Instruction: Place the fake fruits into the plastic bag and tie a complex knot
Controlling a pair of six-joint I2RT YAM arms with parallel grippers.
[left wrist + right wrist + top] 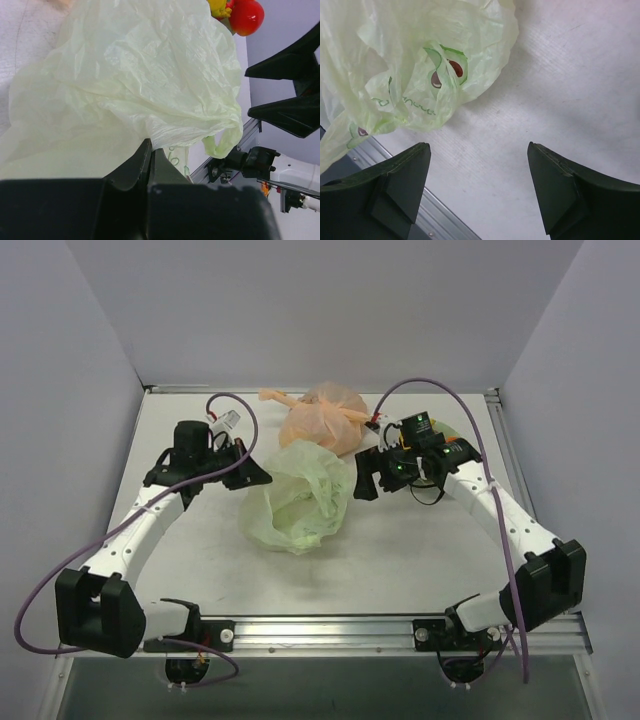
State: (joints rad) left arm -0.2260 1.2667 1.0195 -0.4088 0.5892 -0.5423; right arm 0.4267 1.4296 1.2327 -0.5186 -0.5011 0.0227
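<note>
Apparently the plastic bag point(297, 500) was held ready for loading, and no fruit seemed to be inside it.
The left jaws were clenched, it seemed on the bag's left edge, probably to stop it from sliding. The right jaws stood released and empty above the bench point(560, 75), just beside the bag, free to fetch. The bag lay crumpled mid-bench between both arms. Farther off were the fake fruits point(246, 16), outside the bag, and a peach knotted bag point(325, 418).

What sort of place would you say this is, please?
Probably a robotics lab test cell: a left arm and right arm bolted to a metal rail at the edge of a white table, plain walls boxing it in, and a green plastic bag as the work piece.
</note>
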